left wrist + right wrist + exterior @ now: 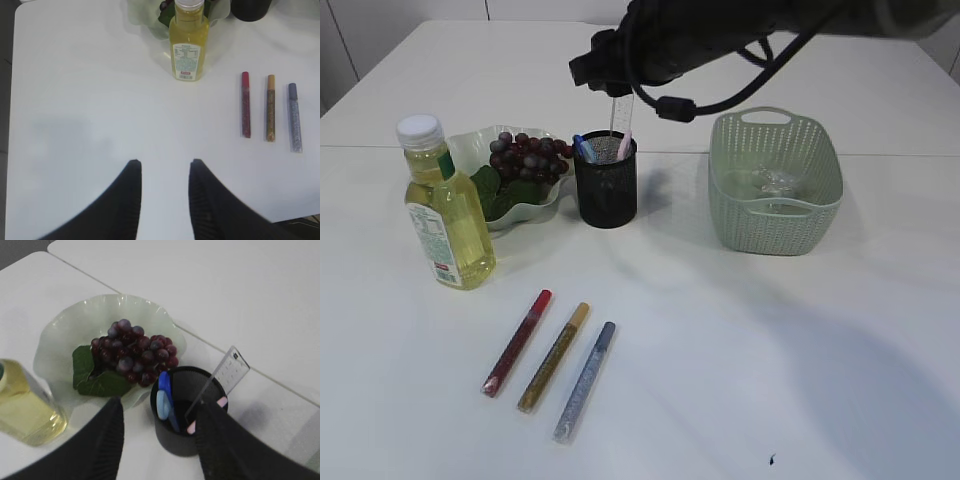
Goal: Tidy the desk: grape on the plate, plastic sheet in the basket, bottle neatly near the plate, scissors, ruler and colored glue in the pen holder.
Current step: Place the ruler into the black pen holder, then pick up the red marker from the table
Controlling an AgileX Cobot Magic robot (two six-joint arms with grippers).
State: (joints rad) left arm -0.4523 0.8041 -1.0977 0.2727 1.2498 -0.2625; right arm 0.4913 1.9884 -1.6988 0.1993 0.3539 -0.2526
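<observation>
We see the grape bunch (528, 155) lying on the pale wavy plate (470, 143) at the far left of the tabletop (740, 350), with the yellow bottle (445, 210) standing upright just beside the plate's near-left edge. Right of the plate, the black mesh pen holder (606, 185) holds the blue-handled scissors (164, 400) and the clear ruler (225, 377), which leans to the right. The right hand (159, 415) hovers above the holder, fingers parted and empty. The clear plastic sheet (775, 182) lies in the green basket (775, 225) on the right. Three glue sticks, red (517, 342), gold (553, 357) and blue (585, 380), lie side by side nearer us. The left hand (165, 172) hangs part open over bare tabletop, holding nothing.
</observation>
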